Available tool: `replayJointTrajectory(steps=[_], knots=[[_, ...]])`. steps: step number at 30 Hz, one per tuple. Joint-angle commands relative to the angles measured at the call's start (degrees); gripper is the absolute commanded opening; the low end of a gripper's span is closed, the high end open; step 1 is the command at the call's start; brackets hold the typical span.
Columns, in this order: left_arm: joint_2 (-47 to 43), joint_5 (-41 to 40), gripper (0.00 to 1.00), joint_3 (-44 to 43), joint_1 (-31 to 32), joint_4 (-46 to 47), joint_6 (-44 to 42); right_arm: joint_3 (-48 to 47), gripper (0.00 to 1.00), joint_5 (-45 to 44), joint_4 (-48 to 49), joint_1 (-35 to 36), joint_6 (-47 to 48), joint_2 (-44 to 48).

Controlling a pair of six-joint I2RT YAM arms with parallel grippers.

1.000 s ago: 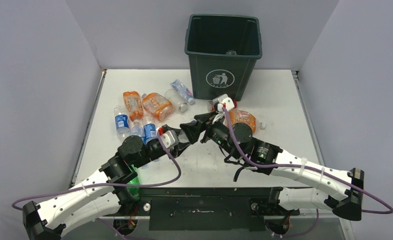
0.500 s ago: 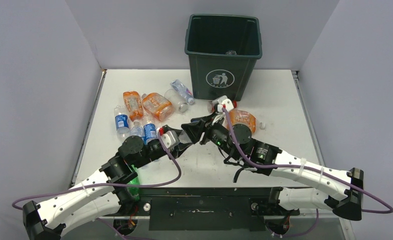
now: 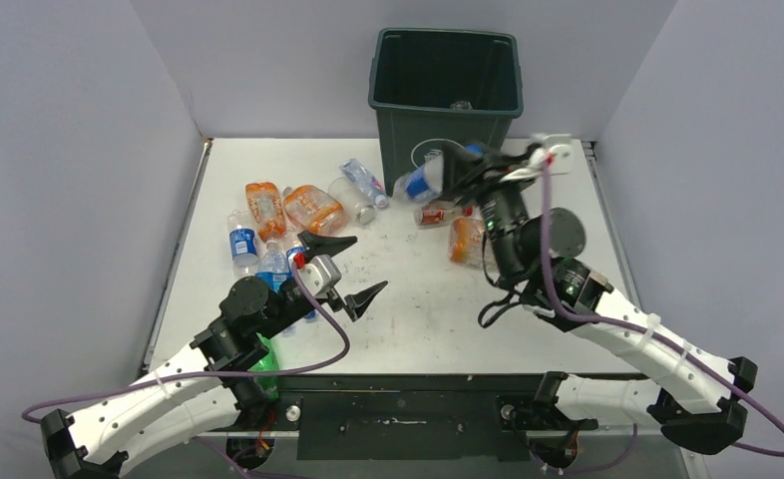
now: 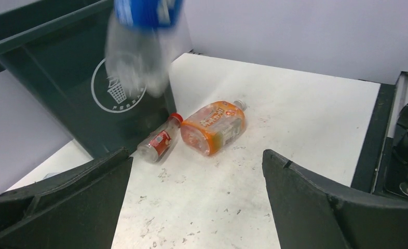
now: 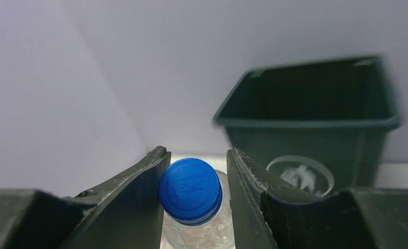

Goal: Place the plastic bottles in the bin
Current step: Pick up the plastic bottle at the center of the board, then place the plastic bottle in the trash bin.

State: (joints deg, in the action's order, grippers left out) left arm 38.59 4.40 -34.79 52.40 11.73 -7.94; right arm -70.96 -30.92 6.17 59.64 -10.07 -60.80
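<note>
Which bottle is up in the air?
The clear plastic bottle with the blue label and blue cap, gripped by the right tool in front of the dark green bin. The bottles around it lie on the white table.

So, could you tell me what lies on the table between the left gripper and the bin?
Two bottles, seen in the left wrist view ahead of the left gripper: a red-capped bottle near the bin's foot and an orange bottle beside it.
</note>
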Motion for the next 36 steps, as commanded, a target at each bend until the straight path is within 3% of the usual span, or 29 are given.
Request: replayJointTrajectory(steps=[1,5,7,10,16,22,26,27,29,30,33,36], knots=[[-0.7,-5.2,0.96,1.0,0.0,4.0,-0.3,-4.8,0.05,-11.3,20.3,-9.7,9.0,-2.4],[-0.4,-7.8,0.96,1.8,0.1,4.9,-0.8,-12.6,0.05,-3.1,20.1,-27.9,-4.6,-10.9],[-0.1,-9.5,0.96,1.5,0.1,4.3,-1.7,-17.0,0.05,0.3,20.7,-32.4,-8.8,-16.4],[-0.5,-13.9,0.96,1.5,0.1,4.2,-1.9,-21.2,0.05,0.8,27.1,-34.1,-6.3,-24.6],[-1.8,-19.5,0.96,1.9,-0.6,4.5,-3.5,-38.0,0.05,2.1,24.3,-39.2,-6.1,-42.8],[-2.0,-14.9,0.96,2.0,-2.1,5.3,-1.7,-50.7,0.05,5.8,25.8,-41.5,-6.3,-56.8],[-0.6,-12.8,0.96,1.3,-3.7,5.4,0.4,-61.2,0.06,6.6,20.7,-41.9,-5.6,-64.7],[-0.3,-12.4,0.96,1.0,-4.0,5.2,0.8,-61.5,0.22,6.4,19.9,-42.2,-6.2,-65.4],[0.1,-11.8,0.96,0.8,-4.5,5.0,1.3,-62.8,0.68,6.9,17.7,-42.6,-7.5,-66.4],[0.2,-11.7,0.96,0.8,-4.6,5.0,1.4,-62.8,0.81,7.1,17.2,-42.6,-7.8,-66.5],[0.2,-11.5,0.96,0.9,-4.8,5.3,1.7,-64.4,0.99,8.3,14.6,-42.5,-8.7,-66.4],[0.8,-10.7,0.96,0.8,-5.1,5.3,2.2,-65.6,0.94,8.8,12.5,-42.3,-10.6,-64.1]])
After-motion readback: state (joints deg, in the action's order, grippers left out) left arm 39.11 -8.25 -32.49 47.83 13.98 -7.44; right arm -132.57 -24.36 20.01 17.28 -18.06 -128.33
